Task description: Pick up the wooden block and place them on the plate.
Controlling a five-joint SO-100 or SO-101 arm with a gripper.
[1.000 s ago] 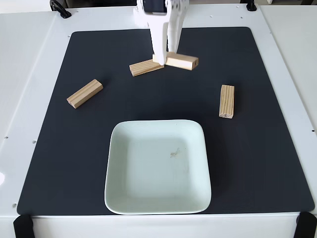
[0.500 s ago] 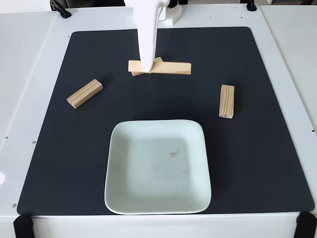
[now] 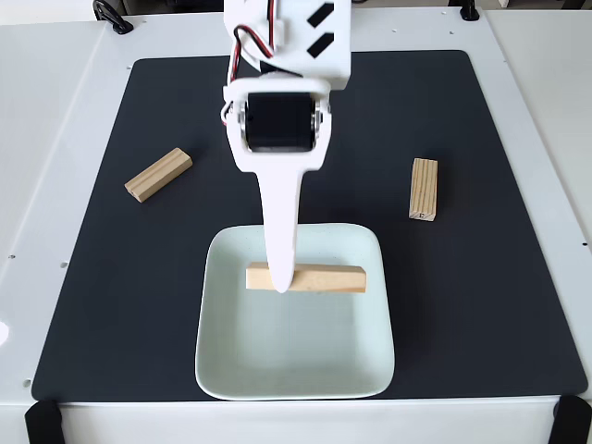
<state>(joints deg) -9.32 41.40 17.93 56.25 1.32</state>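
In the fixed view my white gripper reaches down over the plate, a pale mint square dish at the front of the mat. It is shut on the left end of a wooden block. That block lies level, crosswise over the plate's far half; it does not touch the plate. Another wooden block lies slanted on the mat's left side. A third wooden block lies lengthwise on the right. The arm's body hides the mat's far middle.
A black mat covers most of the white table. Black clamps sit at the front corners. A dark cable lies at the far left edge.
The gripper has carried one wooden block from the far middle of the mat toward the front, and now holds it over the plate. The left and right blocks have not moved.
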